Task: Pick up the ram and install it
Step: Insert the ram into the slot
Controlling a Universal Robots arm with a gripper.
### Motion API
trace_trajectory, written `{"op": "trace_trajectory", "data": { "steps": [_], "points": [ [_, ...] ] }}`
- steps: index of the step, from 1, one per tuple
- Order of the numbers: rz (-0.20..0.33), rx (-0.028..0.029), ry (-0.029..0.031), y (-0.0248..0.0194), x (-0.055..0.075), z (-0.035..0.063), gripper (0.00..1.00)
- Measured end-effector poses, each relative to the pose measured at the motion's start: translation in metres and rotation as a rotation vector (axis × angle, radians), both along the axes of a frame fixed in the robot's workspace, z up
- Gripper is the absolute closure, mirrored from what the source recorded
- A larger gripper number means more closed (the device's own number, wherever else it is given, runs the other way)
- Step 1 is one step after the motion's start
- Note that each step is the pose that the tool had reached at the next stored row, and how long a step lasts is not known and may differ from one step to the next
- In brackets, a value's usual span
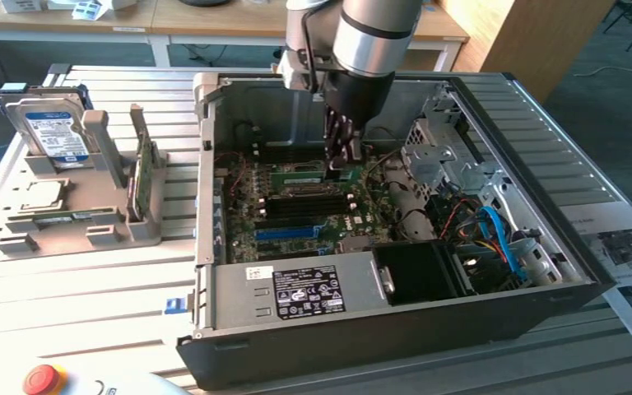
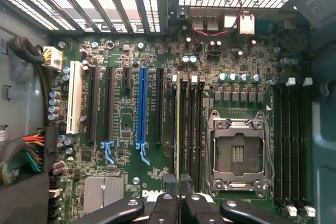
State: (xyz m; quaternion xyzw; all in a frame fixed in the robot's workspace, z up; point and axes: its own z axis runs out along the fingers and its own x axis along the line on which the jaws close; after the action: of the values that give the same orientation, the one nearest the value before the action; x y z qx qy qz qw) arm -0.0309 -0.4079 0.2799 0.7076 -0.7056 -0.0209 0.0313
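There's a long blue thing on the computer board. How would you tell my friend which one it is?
Look inside the open black computer case, at the green motherboard on its floor. Long, thin slots run side by side across it. The blue slot is the only bright-blue one: its neighbours are black slots, and farther off is one white slot.

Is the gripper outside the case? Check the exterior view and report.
No. The gripper, shut on the ram, hangs inside the open case, over the motherboard.
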Motion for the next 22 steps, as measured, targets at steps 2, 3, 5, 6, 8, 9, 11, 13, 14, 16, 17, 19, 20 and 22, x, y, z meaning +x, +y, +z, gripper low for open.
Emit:
{"op": "trace_trajectory", "data": {
  "steps": [2,3,5,6,8,9,11,13,14,16,17,19,20,22],
  "points": [
    [0.0,-0.0001,0.0,0.0,0.0,-0.0036,0.88],
    [0.0,0.0,0.0,0.0,0.0,-0.0054,0.88],
    [0.0,-0.0001,0.0,0.0,0.0,-0.009,0.88],
    [0.0,-0.0001,0.0,0.0,0.0,-0.0109,0.88],
    [0.0,-0.0001,0.0,0.0,0.0,-0.0145,0.88],
    [0.0,-0.0001,0.0,0.0,0.0,-0.0163,0.88],
    [0.0,-0.0001,0.0,0.0,0.0,-0.0199,0.88],
    [0.0,-0.0002,0.0,0.0,0.0,-0.0236,0.88],
    [0.0,0.0,0.0,0.0,0.0,-0.0255,0.88],
    [0.0,0.0,-0.0001,0.0,0.0,-0.0291,0.88],
    [0.0,-0.0001,0.0,0.0,0.0,-0.0308,0.88],
    [0.0,-0.0002,0.0,0.0,0.0,-0.0345,0.88],
    [0.0,-0.0001,0.0,0.0,0.0,-0.0363,0.88],
    [0.0,-0.0002,-0.0001,0.0,0.0,-0.0381,0.88]
  ]
}}
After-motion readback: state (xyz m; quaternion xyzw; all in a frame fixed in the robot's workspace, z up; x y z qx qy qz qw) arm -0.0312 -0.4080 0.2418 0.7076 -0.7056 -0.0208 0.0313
